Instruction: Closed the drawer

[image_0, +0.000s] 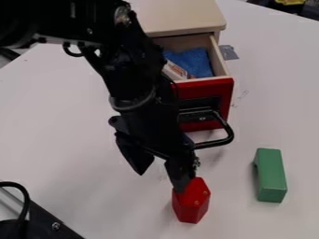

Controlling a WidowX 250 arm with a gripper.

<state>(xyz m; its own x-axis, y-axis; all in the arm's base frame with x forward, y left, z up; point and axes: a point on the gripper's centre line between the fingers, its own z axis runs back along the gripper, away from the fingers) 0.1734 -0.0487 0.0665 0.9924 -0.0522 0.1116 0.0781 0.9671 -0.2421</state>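
The drawer (209,99), with a red front, stands pulled out of the light wooden cabinet (181,17). A blue cloth (191,62) and a small white-and-orange box (176,70) lie inside it. A black handle (229,135) juts from the drawer front, partly hidden by the arm. My gripper (161,182) hangs in front of the drawer, left of and below the handle, its fingers spread with nothing between them. The arm covers the left part of the drawer.
A red six-sided block (190,204) stands under the gripper's right fingertip; contact cannot be told. To the right lies a green block (272,173) on the white table (74,135). Black hardware (46,223) occupies the lower left corner.
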